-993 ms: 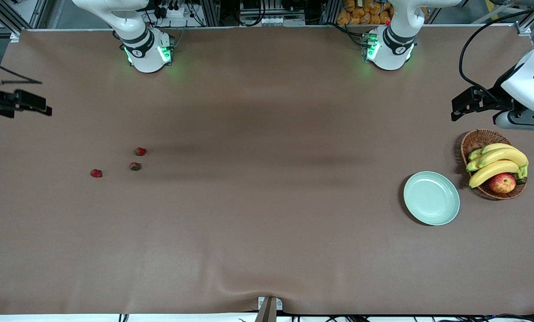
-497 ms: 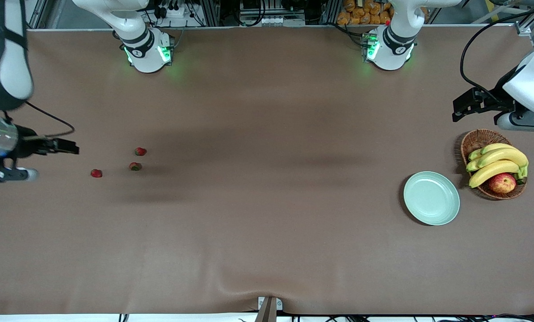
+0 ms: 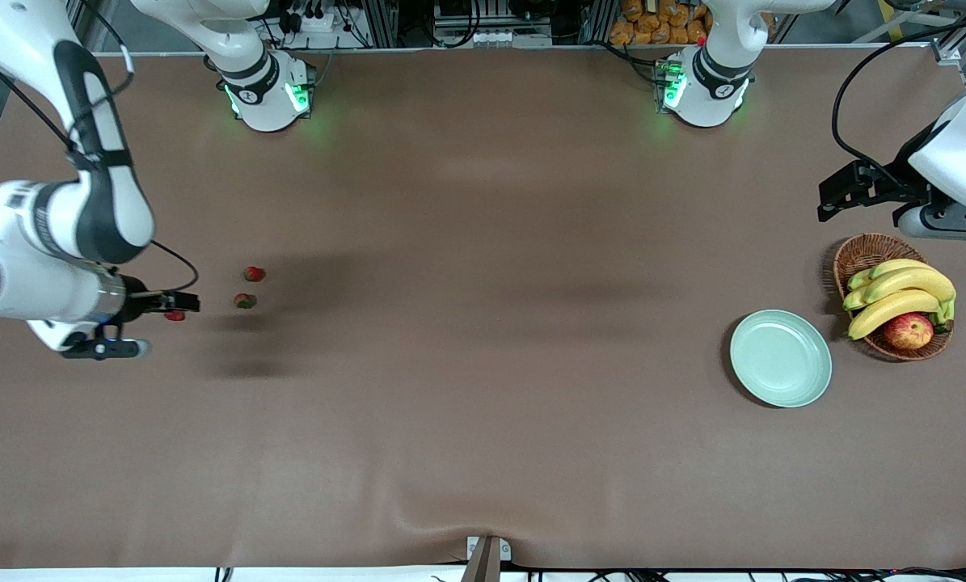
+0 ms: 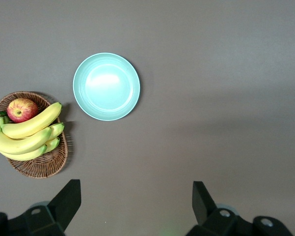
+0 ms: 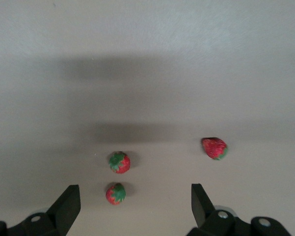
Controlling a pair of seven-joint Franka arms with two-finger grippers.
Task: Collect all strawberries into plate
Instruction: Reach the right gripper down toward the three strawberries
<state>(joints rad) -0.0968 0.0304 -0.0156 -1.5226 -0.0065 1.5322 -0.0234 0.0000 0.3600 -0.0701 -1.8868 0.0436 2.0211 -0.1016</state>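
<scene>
Three strawberries are lying on the brown table (image 3: 483, 420) toward the right arm's end. Two (image 3: 254, 274) (image 3: 245, 301) are sitting close together, the first farther from the front camera than the second. The third (image 3: 175, 315) is lying apart from them, toward the table's edge, partly covered in the front view by the right gripper (image 3: 177, 303). That gripper is hovering over this third berry with its fingers spread wide and holding nothing; in the right wrist view all three berries (image 5: 119, 162) (image 5: 116, 193) (image 5: 214, 148) are showing between and ahead of its fingertips.

The mint-green plate (image 3: 780, 358) is sitting bare toward the left arm's end, just beside a wicker basket (image 3: 864, 255) that is holding bananas (image 3: 903, 293) and an apple (image 3: 909, 331).

The left gripper (image 3: 834, 194) is waiting in the air near the basket, its fingers (image 4: 68, 199) standing wide apart and empty.

No readable writing or brand is showing on any of these things.
</scene>
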